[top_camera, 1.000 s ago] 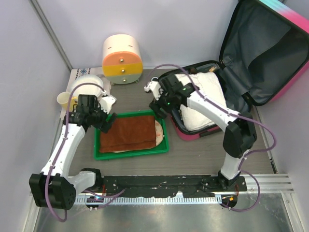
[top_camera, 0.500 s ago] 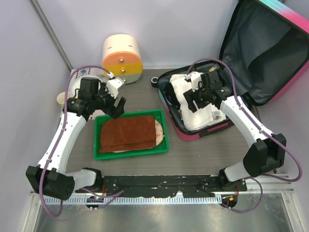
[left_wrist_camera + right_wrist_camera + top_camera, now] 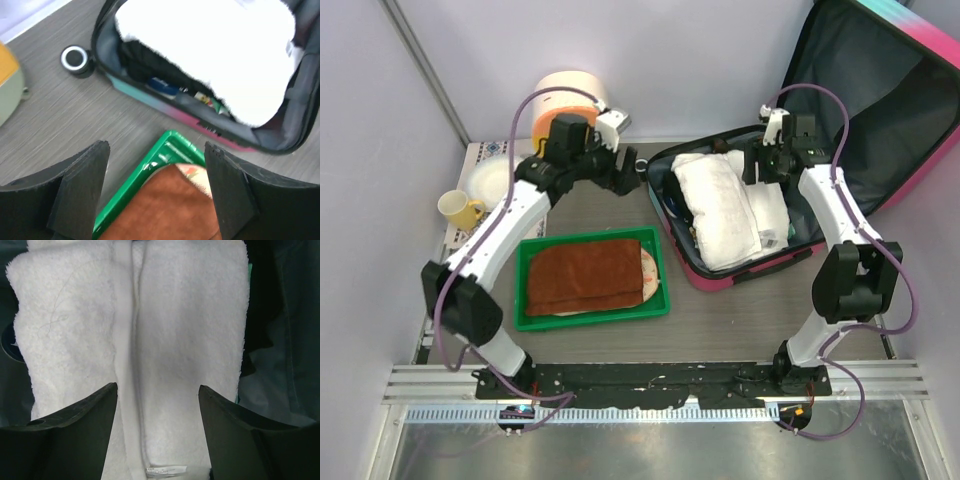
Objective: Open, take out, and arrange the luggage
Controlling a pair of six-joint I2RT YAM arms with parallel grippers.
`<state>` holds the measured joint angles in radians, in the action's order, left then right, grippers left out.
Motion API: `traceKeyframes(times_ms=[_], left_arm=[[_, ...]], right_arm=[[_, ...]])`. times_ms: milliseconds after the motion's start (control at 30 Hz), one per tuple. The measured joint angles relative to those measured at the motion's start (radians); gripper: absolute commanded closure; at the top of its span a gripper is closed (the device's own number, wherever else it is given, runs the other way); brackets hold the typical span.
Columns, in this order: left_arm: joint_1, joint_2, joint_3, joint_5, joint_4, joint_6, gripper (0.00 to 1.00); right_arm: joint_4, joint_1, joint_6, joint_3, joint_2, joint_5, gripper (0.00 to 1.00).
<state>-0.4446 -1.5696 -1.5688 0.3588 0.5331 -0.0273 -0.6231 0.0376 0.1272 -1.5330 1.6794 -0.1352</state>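
Note:
The luggage [image 3: 880, 110] lies open at the right, its pink-edged lid propped up and its dark grey lining showing. Folded white towels [image 3: 720, 210] fill its base. My left gripper [image 3: 620, 175] is open and empty above the table, between the round drawer box and the suitcase's left edge. In the left wrist view the left gripper [image 3: 157, 190] hangs over the green tray's corner [image 3: 150, 170], with the suitcase rim [image 3: 165, 102] beyond. My right gripper [image 3: 770, 165] is open and empty over the back of the suitcase base. The right wrist view shows the right gripper [image 3: 157, 435] above a white towel [image 3: 140, 340].
A green tray [image 3: 590, 315] with a brown cloth [image 3: 585, 275] lies front centre. A round cream-and-orange drawer box [image 3: 565, 95] stands at the back. A yellow cup [image 3: 460, 208] and a white plate [image 3: 490, 178] sit at the left. A small black round object [image 3: 75, 58] lies by the suitcase.
My left gripper has swung from the tray's left side to the back, toward the suitcase. My right gripper has moved from the tray's edge to over the suitcase's back.

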Motion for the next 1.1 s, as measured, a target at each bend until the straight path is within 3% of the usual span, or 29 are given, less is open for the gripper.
traceKeyframes(times_ms=[167,333,633,900,1100], left_arm=[[-0.040,-0.215,-0.188,0.000,-0.084,0.138,0.23],[-0.065,-0.301,-0.217,-0.001,-0.095,0.204,0.23],[-0.072,-0.256,-0.152,-0.003,-0.140,0.235,0.22],[-0.072,-0.219,-0.087,-0.018,-0.141,0.233,0.22],[-0.072,-0.219,-0.084,-0.023,-0.146,0.232,0.22]], right_arm=[[0.034,-0.014,-0.041,-0.047,0.050,-0.072,0.35],[0.055,-0.013,-0.087,-0.074,0.100,-0.116,0.29],[0.076,-0.012,-0.158,-0.117,0.246,-0.181,0.34],[0.091,0.013,-0.213,-0.180,0.282,-0.223,0.37],[0.119,0.039,-0.235,-0.258,0.337,-0.241,0.33]])
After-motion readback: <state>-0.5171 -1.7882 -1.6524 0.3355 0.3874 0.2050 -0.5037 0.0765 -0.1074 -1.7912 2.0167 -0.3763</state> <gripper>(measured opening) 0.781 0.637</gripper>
